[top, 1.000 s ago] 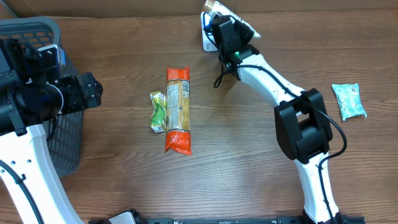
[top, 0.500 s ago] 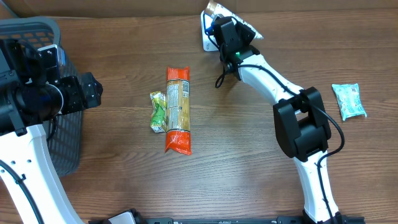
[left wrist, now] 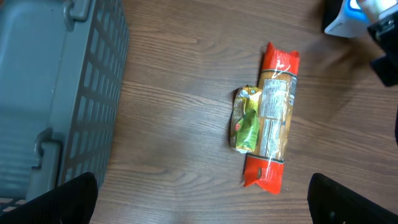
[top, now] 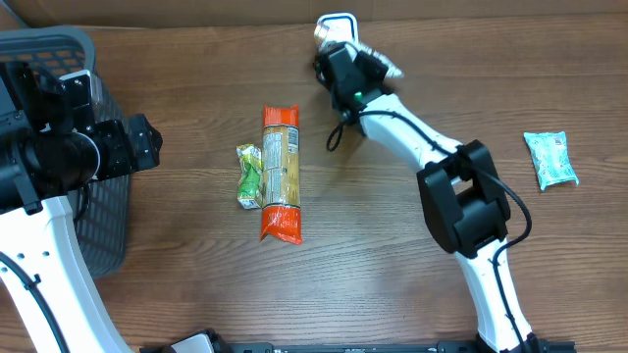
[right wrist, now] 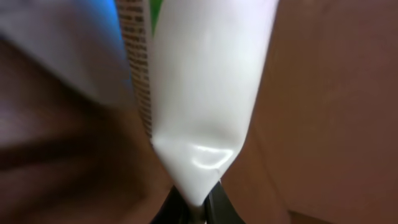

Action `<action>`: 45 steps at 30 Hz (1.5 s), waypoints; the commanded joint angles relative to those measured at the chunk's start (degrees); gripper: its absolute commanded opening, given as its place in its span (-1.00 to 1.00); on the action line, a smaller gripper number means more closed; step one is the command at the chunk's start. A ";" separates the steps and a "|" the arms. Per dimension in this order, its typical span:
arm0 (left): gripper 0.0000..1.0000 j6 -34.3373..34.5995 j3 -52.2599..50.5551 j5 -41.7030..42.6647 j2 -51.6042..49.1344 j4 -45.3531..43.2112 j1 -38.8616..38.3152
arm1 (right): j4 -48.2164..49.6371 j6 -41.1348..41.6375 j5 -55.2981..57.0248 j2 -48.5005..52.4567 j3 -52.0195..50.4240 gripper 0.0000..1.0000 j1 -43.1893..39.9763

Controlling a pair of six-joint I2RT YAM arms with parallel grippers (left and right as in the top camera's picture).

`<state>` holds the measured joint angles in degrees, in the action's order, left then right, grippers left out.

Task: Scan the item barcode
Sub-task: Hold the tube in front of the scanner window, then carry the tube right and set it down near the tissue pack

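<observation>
Right wrist view showed the white packet (right wrist: 205,93) filling most of the frame, its lower corner pinched between the closed fingers of the right gripper (right wrist: 198,208). The packet's face was smooth and glossy white. A column of fine black print ran down one edge, with blue and green patches beside it, and no barcode could be made out. Seen from overhead, this gripper held the packet close to the far edge of the table (top: 373,275), with little room beyond it. Bare wood lay open on its near side. The orange-ended pasta pack (top: 281,173) and the green packet (top: 250,176) touching it lay well apart from that gripper, toward the other arm. A teal packet (top: 549,159) lay well off on the opposite side. The left gripper (left wrist: 208,199) hung with its fingers spread wide, holding nothing, beside the grey basket (left wrist: 56,93).
</observation>
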<state>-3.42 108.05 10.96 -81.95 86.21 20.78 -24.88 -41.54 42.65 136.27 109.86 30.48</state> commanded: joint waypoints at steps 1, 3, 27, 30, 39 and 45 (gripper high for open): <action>0.99 -1.09 0.37 0.50 -0.37 0.13 0.20 | -6.21 19.65 1.49 -13.90 1.55 -0.92 1.88; 0.99 -1.09 0.37 0.50 -0.39 0.13 0.20 | -14.67 30.21 -3.74 -18.62 1.55 -0.93 1.46; 0.99 -1.11 0.37 0.50 -0.44 0.13 0.20 | -15.74 90.99 -43.82 -25.03 -28.81 -0.93 -41.09; 0.99 -1.09 0.37 0.50 -0.44 0.13 0.20 | -11.39 90.79 -43.65 -25.03 -31.85 -0.93 -42.38; 1.00 -1.09 0.37 0.50 -0.44 0.13 0.20 | -15.02 78.93 -48.98 -26.64 -32.00 0.01 -43.74; 0.99 -1.11 0.37 0.50 -0.44 0.13 0.20 | -21.05 74.47 -49.72 -33.99 -29.22 0.31 -43.39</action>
<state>-3.42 108.05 10.96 -82.04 86.24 20.78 -44.71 37.67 -5.58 109.54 77.67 -13.10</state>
